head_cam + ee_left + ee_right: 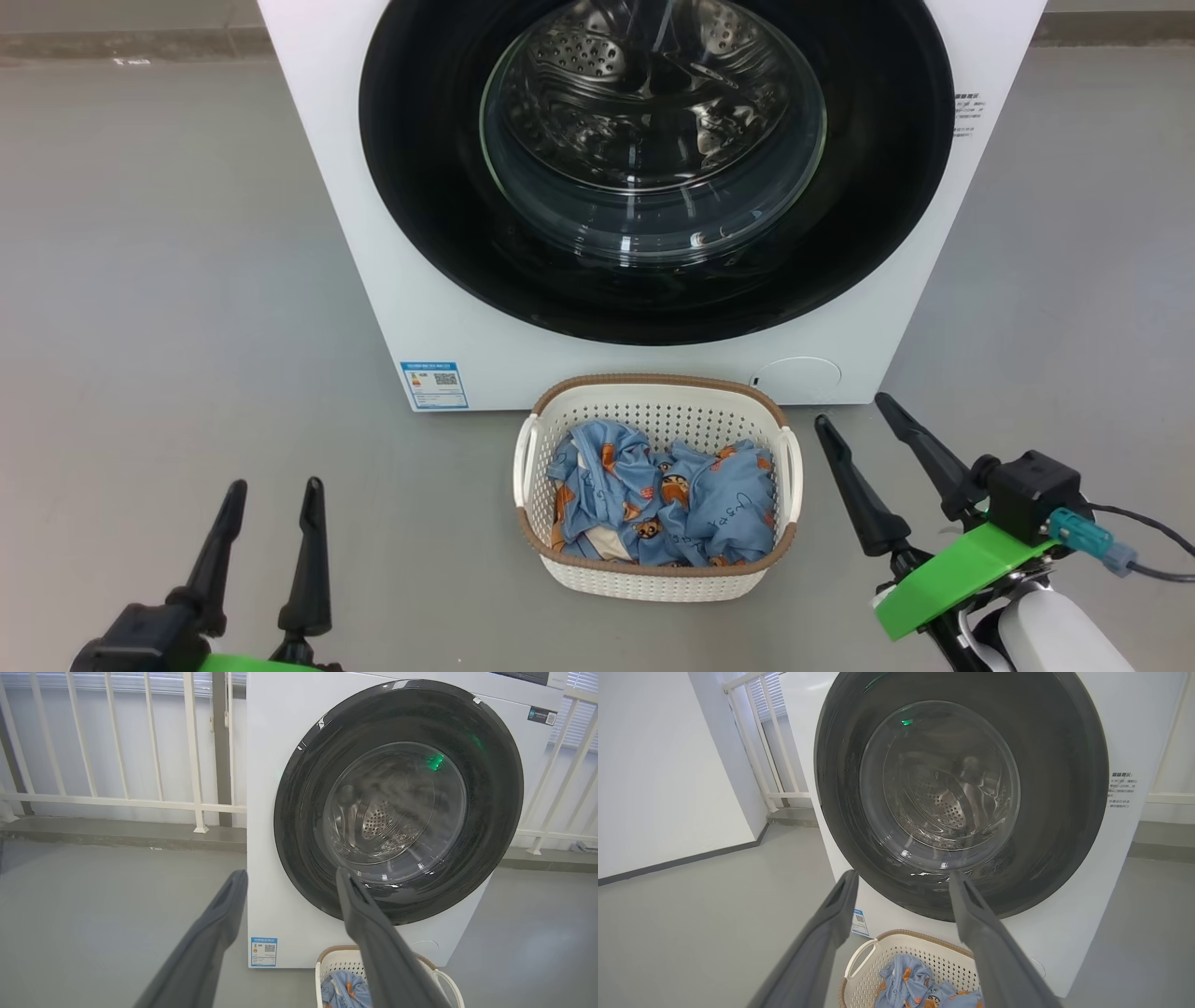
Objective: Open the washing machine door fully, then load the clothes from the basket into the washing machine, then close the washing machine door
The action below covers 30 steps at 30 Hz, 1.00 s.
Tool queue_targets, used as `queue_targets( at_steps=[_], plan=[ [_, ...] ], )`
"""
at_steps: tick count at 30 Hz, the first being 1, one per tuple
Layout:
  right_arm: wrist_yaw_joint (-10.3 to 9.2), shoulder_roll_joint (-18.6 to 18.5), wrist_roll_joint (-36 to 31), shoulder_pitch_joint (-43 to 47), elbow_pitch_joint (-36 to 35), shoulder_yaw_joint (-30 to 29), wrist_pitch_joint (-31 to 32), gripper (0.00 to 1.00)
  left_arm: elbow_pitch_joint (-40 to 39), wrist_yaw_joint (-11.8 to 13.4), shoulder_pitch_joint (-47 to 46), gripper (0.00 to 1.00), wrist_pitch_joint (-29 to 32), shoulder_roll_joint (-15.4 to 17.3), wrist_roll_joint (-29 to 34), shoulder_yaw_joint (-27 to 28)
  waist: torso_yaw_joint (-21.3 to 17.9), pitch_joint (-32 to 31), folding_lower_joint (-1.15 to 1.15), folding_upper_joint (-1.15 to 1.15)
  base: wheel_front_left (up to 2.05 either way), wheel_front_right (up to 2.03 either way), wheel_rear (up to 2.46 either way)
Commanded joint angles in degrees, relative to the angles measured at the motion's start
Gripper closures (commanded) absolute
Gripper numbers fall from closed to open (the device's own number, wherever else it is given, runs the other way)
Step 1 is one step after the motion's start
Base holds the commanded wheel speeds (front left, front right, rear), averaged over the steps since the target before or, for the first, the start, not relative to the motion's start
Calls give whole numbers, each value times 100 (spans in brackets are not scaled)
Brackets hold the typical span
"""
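Observation:
The white washing machine (355,187) stands ahead with its round black door (439,205) shut flat against the front; the steel drum shows through the glass window. On the floor right before it sits the cream basket (653,399), and inside lie the light blue bear-print clothes (667,504). My left gripper (275,487) hovers open at the lower left, well left of the basket. To the basket's right my right gripper (851,409) is open too, fingers pointing toward the machine's lower right corner. Neither holds anything.
Grey floor (168,280) spreads on both sides of the machine. A white railing (117,798) runs along a raised kerb behind the machine on the left, and a white wall (658,765) stands further left. A blue sticker (434,385) marks the machine's lower left front.

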Motion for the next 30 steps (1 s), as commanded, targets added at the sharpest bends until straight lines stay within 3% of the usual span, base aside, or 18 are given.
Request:
queue_targets(
  at_steps=[1,30],
  plan=[
    [-6,-71,-204,-242,-152,180,-115,0,-205,-19,-130,0,-112,112,237,158,2,0,0,0,0,0,0],
    [-6,-44,-243,-233,-139,118,-125,0,-186,-19,-121,0,-122,106,321,216,-14,20,0,0,0,0,0]
  ],
)
